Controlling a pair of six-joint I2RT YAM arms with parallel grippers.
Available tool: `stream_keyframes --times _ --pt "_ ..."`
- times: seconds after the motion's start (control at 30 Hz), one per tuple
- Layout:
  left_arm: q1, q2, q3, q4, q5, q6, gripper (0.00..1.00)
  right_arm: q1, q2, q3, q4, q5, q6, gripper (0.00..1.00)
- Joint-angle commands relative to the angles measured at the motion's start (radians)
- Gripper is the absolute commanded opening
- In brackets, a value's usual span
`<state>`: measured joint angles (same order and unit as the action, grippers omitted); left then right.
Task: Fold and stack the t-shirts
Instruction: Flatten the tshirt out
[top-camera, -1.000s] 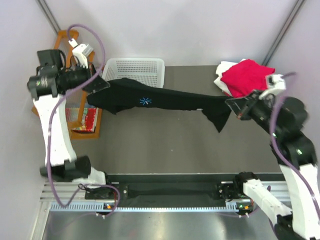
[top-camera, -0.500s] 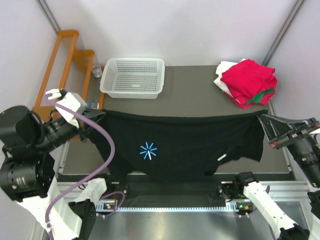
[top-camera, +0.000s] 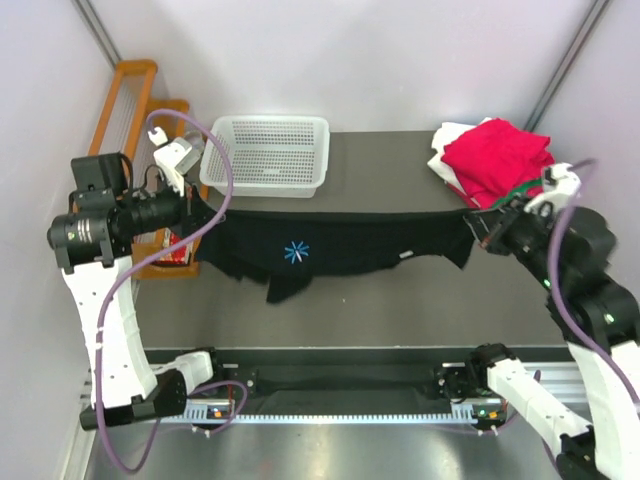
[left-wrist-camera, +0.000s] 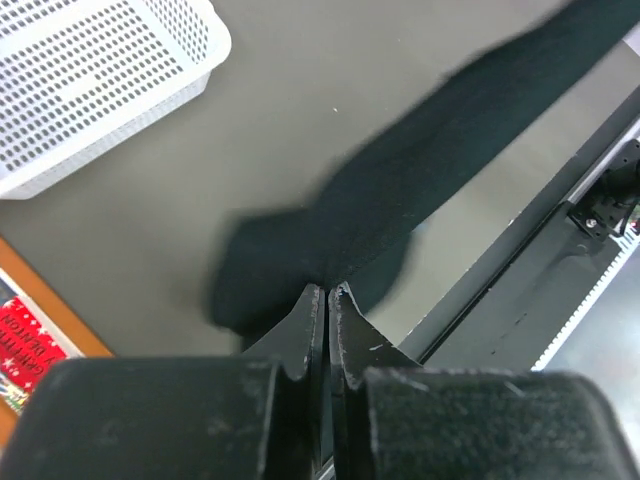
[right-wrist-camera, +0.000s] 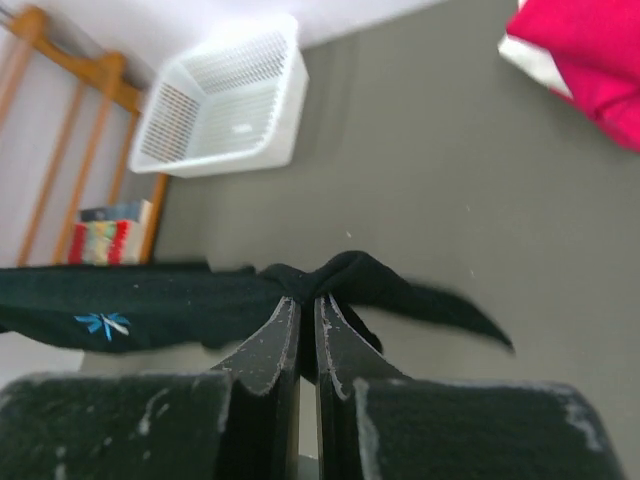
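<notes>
Noting at far left a wooden rack (top-camera: 125, 95) beside the table (top-camera: 380, 300), a red-covered book (top-camera: 178, 252) on its lower shelf.

Just right of that: left gripper (top-camera: 197, 214), clamped on the left end of the black t-shirt (top-camera: 350, 245). In the left wrist view, dark cloth bunched right at the fingertips (left-wrist-camera: 312, 315), no gap between them.

Strung between both grippers as a long narrow band across the middle of the table, lifted above it. Cannot tell whether the lowest part touches the surface.

- Matte black, soft, rumpled along the lower edge; upper edge pulled nearly straight.
- Small light-blue starburst mark (top-camera: 296, 252) left of centre, facing up toward the top camera.
- Below the mark, a loose flap hanging lower than the rest.
- Right of centre, a pale fleck, too small to identify.

Behind the band, toward the far edge of the table: white perforated basket (top-camera: 265, 155), apart from the cloth.

Further right, band narrowing to a gathered corner, pinched tight in the right gripper (top-camera: 480, 228). In the right wrist view, cloth knotted at the closed tips, a pointed tail trailing off to the right.

At the far right back corner, a stack of folded t-shirts on the table: red shirt (top-camera: 497, 155) on top, green shirt (top-camera: 520, 190) showing as a thin edge beneath, white shirt (top-camera: 432, 145) lowest and peeking out at the left. Just behind the right gripper.
</notes>
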<state>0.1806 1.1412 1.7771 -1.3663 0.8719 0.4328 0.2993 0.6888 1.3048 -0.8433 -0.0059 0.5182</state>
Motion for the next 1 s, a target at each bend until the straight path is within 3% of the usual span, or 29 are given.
stream_keyframes --times 0.0,0.27,0.47,0.57,0.7,0.73,0.8,0.9,0.93,0.97 --pt "0.000 0.012 0.025 0.017 0.058 0.038 0.00 0.008 0.028 -0.036 0.085 0.037 0.017 0.00" --pt "-0.001 0.031 0.142 -0.115 0.085 0.133 0.00 0.008 -0.012 -0.049 0.044 0.032 0.003 0.00" --pt "-0.013 0.011 0.220 -0.140 0.133 0.129 0.00 0.009 -0.052 0.051 0.035 0.049 -0.023 0.00" --pt "-0.024 -0.011 0.136 -0.132 0.182 0.147 0.09 0.008 -0.020 0.053 0.021 0.089 -0.035 0.00" --pt "-0.044 0.027 -0.033 -0.140 0.162 0.187 0.31 0.006 0.037 -0.031 0.064 0.086 0.009 0.00" --pt "-0.053 0.038 -0.083 -0.139 0.127 0.187 0.44 0.008 0.049 -0.067 0.079 0.087 0.026 0.00" --pt "-0.107 0.064 -0.148 -0.140 0.083 0.198 0.54 -0.006 0.093 -0.085 0.099 0.084 0.034 0.00" --pt "-0.205 0.080 -0.189 -0.139 -0.019 0.202 0.90 -0.035 0.159 -0.099 0.121 0.046 0.032 0.00" --pt "-0.213 0.080 -0.196 -0.134 -0.037 0.201 0.98 -0.040 0.178 -0.108 0.139 0.040 0.032 0.00" --pt "-0.216 0.080 -0.199 -0.129 -0.040 0.195 0.98 -0.043 0.179 -0.114 0.153 0.024 0.031 0.00"
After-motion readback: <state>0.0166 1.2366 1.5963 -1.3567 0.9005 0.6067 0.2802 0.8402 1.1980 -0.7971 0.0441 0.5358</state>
